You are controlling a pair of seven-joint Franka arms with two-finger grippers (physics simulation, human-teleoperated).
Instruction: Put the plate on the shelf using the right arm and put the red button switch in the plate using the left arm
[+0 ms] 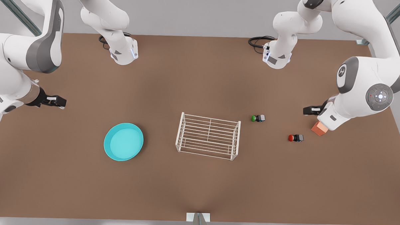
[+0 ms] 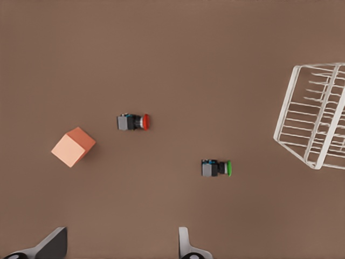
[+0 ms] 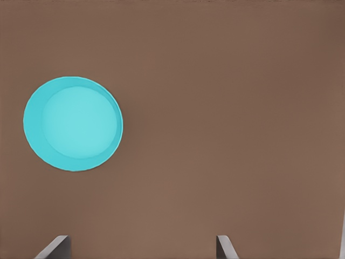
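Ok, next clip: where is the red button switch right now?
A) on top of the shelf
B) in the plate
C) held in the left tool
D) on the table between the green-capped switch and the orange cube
D: the red button switch lies on the table, with the green-capped switch on one side and the orange cube on the other.

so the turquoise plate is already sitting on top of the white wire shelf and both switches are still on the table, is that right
Not quite. The plate is not on the shelf; the front view shows it flat on the table, apart from the rack, on the front view's left. The rest holds: the red button switch and the green switch both lie on the table.
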